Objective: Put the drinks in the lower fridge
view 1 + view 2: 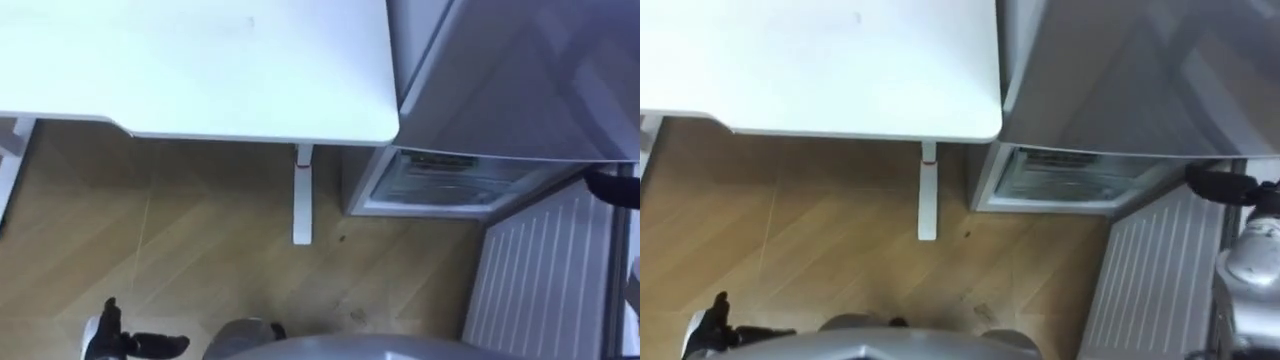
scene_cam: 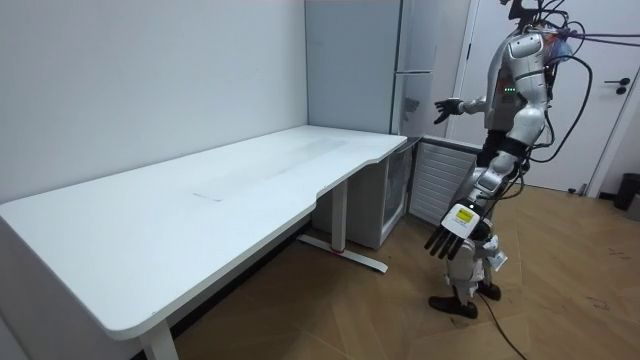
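The lower fridge compartment [image 1: 450, 182] stands open, with a clear drawer inside. Its door [image 1: 545, 275] is swung out to the right, the white ribbed inner side facing me. My right hand [image 1: 1218, 185] is raised at the top edge of that door, beside the fridge body [image 2: 355, 70], with straight fingers that hold nothing. My left hand [image 2: 448, 236] hangs low by my leg, its fingers straight and pointing down, holding nothing; it also appears at the lower left [image 1: 108, 338]. In the room view I stand upright, facing the fridge.
A long white table [image 1: 200, 60] with a bare top runs to the left of the fridge; its white leg [image 1: 303, 195] stands on the wooden floor [image 1: 200, 250] close to the fridge. A white room door [image 2: 600, 90] is behind me.
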`<state>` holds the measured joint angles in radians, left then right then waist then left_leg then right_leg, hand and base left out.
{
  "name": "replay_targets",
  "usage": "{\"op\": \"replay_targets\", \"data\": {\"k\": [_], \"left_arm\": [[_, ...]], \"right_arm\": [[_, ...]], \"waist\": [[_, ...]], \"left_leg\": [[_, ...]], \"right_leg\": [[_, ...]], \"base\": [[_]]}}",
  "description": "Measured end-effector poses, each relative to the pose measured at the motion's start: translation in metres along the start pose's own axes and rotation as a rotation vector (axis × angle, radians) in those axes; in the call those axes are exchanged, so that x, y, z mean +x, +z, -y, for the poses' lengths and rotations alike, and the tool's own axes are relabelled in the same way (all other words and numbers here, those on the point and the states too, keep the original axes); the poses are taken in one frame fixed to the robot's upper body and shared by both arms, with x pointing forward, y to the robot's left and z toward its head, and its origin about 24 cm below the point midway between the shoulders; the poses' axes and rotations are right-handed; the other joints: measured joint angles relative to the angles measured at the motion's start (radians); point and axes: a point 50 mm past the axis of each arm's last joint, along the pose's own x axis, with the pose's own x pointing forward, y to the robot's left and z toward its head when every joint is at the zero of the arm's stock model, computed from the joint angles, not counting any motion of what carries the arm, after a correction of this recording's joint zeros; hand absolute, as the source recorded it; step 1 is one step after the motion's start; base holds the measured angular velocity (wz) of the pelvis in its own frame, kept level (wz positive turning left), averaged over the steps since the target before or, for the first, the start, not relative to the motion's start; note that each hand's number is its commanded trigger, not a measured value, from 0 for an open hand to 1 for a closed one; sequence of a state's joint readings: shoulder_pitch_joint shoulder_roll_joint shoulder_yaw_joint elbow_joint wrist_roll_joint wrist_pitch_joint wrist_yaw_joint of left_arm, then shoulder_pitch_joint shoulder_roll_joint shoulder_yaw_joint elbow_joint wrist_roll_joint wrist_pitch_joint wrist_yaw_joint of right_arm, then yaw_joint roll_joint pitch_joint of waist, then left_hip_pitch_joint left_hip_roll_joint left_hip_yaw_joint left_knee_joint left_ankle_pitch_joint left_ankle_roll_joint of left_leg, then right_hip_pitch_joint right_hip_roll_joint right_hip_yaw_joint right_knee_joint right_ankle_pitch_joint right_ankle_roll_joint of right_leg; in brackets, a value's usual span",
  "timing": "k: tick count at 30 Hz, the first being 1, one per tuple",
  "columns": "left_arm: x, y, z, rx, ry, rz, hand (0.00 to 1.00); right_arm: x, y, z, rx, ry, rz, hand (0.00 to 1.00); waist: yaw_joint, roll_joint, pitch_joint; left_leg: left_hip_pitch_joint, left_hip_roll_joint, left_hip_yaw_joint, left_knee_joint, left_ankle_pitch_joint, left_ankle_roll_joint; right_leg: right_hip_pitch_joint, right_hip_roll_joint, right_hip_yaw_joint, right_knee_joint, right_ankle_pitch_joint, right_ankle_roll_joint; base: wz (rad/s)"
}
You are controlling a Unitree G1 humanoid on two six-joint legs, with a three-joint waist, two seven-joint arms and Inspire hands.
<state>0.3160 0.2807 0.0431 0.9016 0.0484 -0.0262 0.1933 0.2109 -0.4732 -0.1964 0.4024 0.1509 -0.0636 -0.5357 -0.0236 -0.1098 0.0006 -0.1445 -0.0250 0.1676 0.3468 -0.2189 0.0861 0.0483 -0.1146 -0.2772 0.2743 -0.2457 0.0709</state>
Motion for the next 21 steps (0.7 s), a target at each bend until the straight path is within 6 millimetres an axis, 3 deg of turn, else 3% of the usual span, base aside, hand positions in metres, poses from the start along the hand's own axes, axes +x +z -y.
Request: {"op": "replay_targets", "data": {"k": [3,11,13,15,21], "left_arm": [[0.0,-0.001,0.0,0.011,-0.007,-0.007,0.0],[0.001,0.001,0.0,0.028,-0.024,-0.006,0.0],[0.001,0.0,-0.002,0.021,-0.016,-0.015,0.0],[0.002,0.001,-0.007,0.012,-0.004,-0.018,0.0],[0.004,0.009,-0.01,0.014,-0.004,0.006,0.0]], "right_arm": [[0.0,-0.002,0.008,0.0,-0.072,-0.008,0.0],[0.003,-0.005,0.022,0.006,-0.224,-0.023,0.0],[0.006,-0.006,0.03,0.024,-0.28,-0.034,0.0],[0.007,-0.014,0.04,0.052,-0.345,-0.087,0.0],[0.002,-0.045,0.056,0.025,-0.445,-0.227,0.0]], "waist": [[-0.002,0.001,-0.0007],[-0.023,-0.016,0.0009],[-0.024,-0.019,0.0008],[-0.027,-0.024,0.0016],[-0.034,-0.033,-0.0029]], "left_leg": [[0.001,0.001,0.005,0.012,-0.004,0.006],[-0.005,0.003,0.014,0.017,-0.003,0.011],[-0.004,0.004,0.014,0.017,-0.003,0.012],[-0.004,0.012,0.014,0.016,-0.002,0.011],[-0.019,0.015,0.018,0.017,-0.002,0.011]], "right_leg": [[-0.003,0.001,0.028,0.013,0.002,0.002],[-0.017,-0.001,0.033,0.018,0.016,0.006],[-0.019,0.004,0.056,0.016,0.02,0.005],[-0.02,0.014,0.083,0.013,0.031,0.005],[-0.03,0.02,0.095,-0.004,0.038,0.002]], "base": [[-0.06],[-0.05],[-0.06],[-0.02],[-0.02]]}}
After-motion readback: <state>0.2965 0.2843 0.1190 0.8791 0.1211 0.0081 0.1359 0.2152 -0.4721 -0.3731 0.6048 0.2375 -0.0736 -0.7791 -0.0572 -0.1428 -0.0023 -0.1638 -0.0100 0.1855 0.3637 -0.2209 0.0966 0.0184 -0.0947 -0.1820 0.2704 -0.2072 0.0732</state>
